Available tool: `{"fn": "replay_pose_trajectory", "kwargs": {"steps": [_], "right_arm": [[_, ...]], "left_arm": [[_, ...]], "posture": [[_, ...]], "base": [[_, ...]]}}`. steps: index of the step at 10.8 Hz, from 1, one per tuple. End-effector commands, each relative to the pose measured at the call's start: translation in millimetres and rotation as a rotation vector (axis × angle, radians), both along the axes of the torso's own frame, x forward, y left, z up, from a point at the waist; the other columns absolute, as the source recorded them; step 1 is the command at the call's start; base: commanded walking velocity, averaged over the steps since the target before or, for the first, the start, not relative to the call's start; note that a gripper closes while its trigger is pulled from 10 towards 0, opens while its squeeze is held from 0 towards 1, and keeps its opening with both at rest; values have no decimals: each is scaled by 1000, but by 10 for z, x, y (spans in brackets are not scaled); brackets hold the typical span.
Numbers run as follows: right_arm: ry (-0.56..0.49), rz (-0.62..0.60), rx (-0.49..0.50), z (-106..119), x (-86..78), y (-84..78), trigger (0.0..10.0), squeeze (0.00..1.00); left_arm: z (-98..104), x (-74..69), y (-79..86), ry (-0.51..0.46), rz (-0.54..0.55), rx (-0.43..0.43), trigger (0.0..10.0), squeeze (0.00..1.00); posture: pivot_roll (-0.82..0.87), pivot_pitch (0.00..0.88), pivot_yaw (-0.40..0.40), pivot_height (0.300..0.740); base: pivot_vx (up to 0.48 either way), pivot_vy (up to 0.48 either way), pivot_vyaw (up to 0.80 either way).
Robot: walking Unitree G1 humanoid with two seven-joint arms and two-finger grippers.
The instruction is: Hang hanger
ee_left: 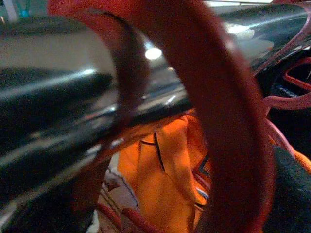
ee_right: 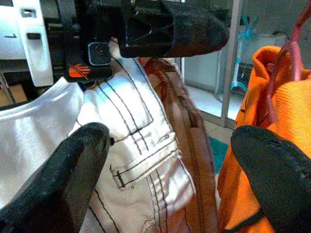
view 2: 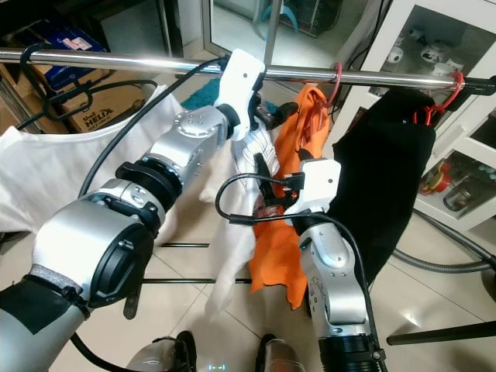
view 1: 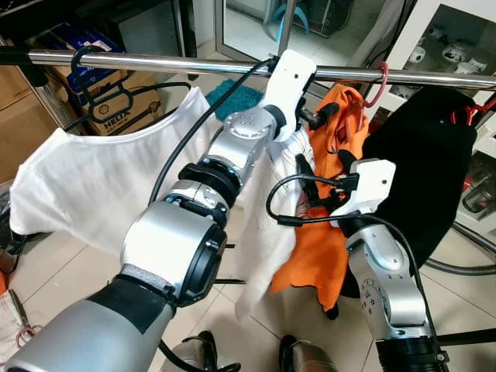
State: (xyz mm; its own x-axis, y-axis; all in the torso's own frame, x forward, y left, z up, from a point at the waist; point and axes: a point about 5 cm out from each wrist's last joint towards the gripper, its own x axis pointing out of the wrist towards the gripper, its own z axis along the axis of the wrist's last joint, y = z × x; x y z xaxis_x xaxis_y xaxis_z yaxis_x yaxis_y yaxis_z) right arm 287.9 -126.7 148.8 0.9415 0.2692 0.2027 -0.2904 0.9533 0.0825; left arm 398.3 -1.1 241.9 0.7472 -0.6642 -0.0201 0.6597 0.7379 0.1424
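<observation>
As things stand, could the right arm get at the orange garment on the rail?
Probably yes. The right gripper is open and raised just beside the orange garment, which lies by one fingertip in the right wrist view; nothing stands between them.

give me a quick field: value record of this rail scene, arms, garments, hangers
rail: metal clothes rail running across the scene
left gripper: raised to the rail, at the hook of a red hanger
right gripper: open, lower, fingers either side of a white stitched garment
orange garment: hanging on a pink hanger
black garment: on the robot's right end of the rail
white shirt: on a dark hanger, left end
floor: pale tiles
</observation>
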Motion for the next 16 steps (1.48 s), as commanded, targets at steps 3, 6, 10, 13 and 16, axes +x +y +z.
{"fn": "replay_pose_trajectory", "kwargs": {"steps": [3, 6, 10, 13, 16], "right_arm": [[16, -2, -6, -15, -11, -4, 10000, 0], [23, 2, -9, -25, -3, 5, 10000, 0], [26, 3, -13, -44, 15, 16, 10000, 0], [30, 1, -16, -64, 33, 1, 10000, 0], [24, 2, -13, -55, 59, 17, 10000, 0]], "left_arm": [[-52, -23, -49, 38, -22, -2, 0, 0], [-24, -27, -50, 15, -41, -12, 0, 0], [3, -21, -50, -5, -35, 13, 0, 0], [98, -5, -32, -49, -27, 7, 0, 0], [257, 2, -10, -128, -31, -34, 0, 0]], "posture": [[-216, 184, -14, 740], [-209, 186, -22, 740], [-208, 166, -18, 740], [-198, 150, -22, 740], [-188, 154, -23, 740]], "base": [[0, 0, 0], [0, 0, 0], [0, 0, 0], [0, 0, 0], [0, 0, 0]]}}
